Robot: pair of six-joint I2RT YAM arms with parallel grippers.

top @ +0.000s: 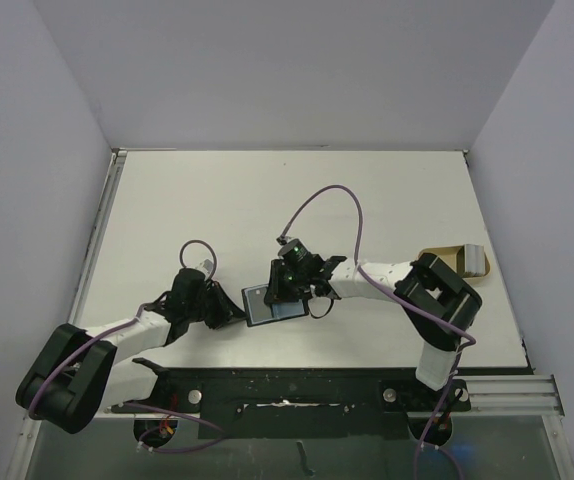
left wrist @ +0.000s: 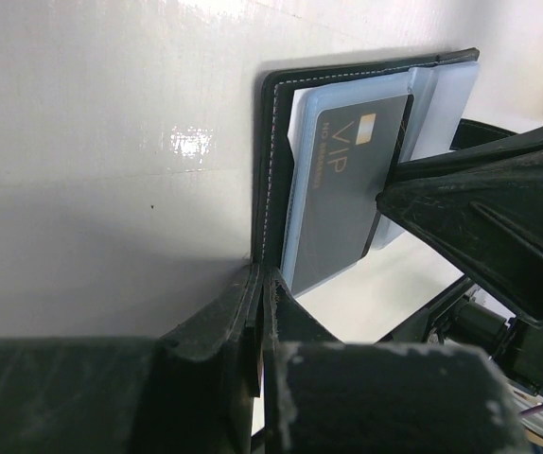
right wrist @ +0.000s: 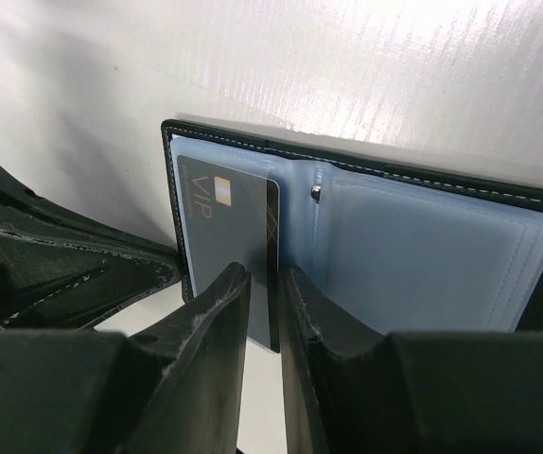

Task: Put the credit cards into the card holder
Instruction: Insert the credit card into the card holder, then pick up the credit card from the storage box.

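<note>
The card holder [top: 260, 305] lies open on the table, black outside with pale blue clear sleeves [right wrist: 423, 251] inside. My left gripper [top: 233, 313] is shut on its left edge [left wrist: 270, 170], its jaws pinching the black cover [left wrist: 264, 276]. A dark grey credit card [right wrist: 224, 222] marked VIP lies partly in the left sleeve. My right gripper [right wrist: 264, 279] is slightly open at the near edge of this card. The card also shows in the left wrist view [left wrist: 347, 180], with the right gripper's fingers [left wrist: 480, 203] at its end. The right gripper [top: 287, 292] is over the holder.
A tan shallow tray [top: 445, 256] sits at the right edge of the table behind the right arm, with a grey card [top: 477, 262] on it. Grey walls close in the white table [top: 267, 200] on three sides.
</note>
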